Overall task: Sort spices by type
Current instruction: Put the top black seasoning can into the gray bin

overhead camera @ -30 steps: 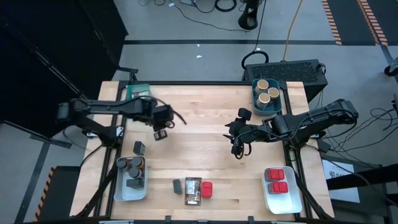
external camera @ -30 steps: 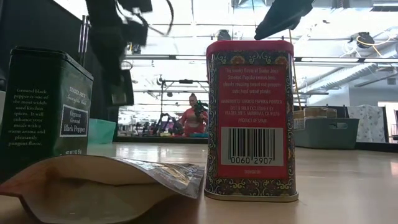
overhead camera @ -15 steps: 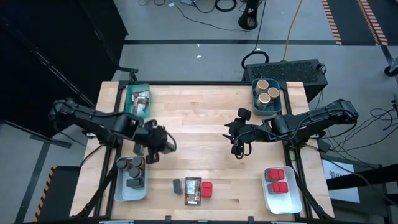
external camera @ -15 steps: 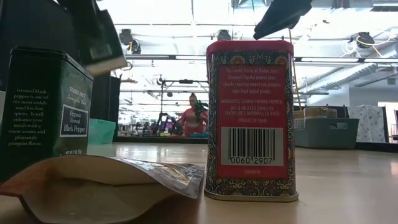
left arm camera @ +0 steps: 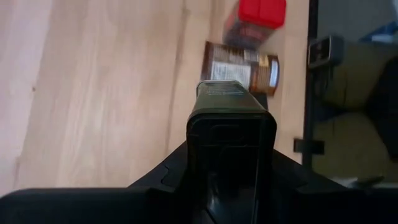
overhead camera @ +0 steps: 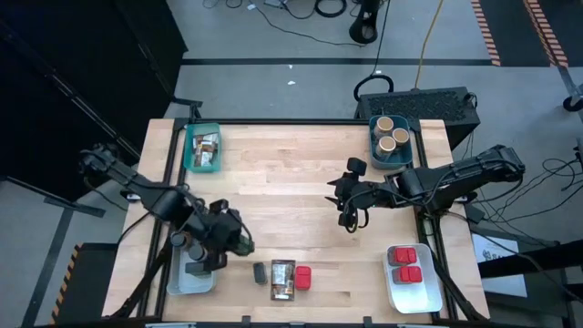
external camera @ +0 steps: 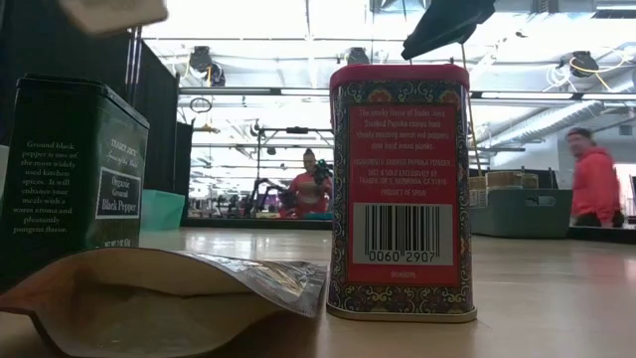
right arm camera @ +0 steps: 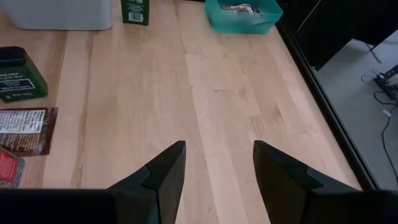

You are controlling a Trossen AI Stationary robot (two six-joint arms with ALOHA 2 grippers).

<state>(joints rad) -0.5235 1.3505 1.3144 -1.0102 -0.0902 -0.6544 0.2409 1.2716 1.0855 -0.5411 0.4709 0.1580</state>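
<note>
Left claw (overhead camera: 226, 241) of mine hangs at the near-left part of the table, beside the clear-white bin (overhead camera: 178, 278), and it is pinching a dark green tin (left arm camera: 230, 124) by two opposite flat sides. The tin is in the air, not yet set down. I judge this tin to be stiff and rather light, with smooth painted walls that can slip. A grip on the flat sides near the middle is therefore better than one near the lid, and I should not tilt it much. My right claw (overhead camera: 349, 208) waits over the middle-right of the table with its fingers spread and nothing between them. On the bare wood at the near edge three things lie close together: one black pepper tin (external camera: 70, 169), one flat brown printed packet (overhead camera: 283, 278) and one red smoked paprika tin (overhead camera: 302, 277). The packet looks soft and thin, so I think it must be taken by an edge, while the red tin will handle like the green one. Three tan round cylinders (overhead camera: 390, 137) stand in the teal bin (overhead camera: 374, 157) at the far right. The white bin (overhead camera: 393, 293) at the near right holds red tins (overhead camera: 407, 265), at least two, but I cannot count them surely. The far-left teal bin (overhead camera: 188, 148) holds packets, and I cannot tell their number. My arm hides part of the dark jars (overhead camera: 179, 240) in the near-left bin.
</note>
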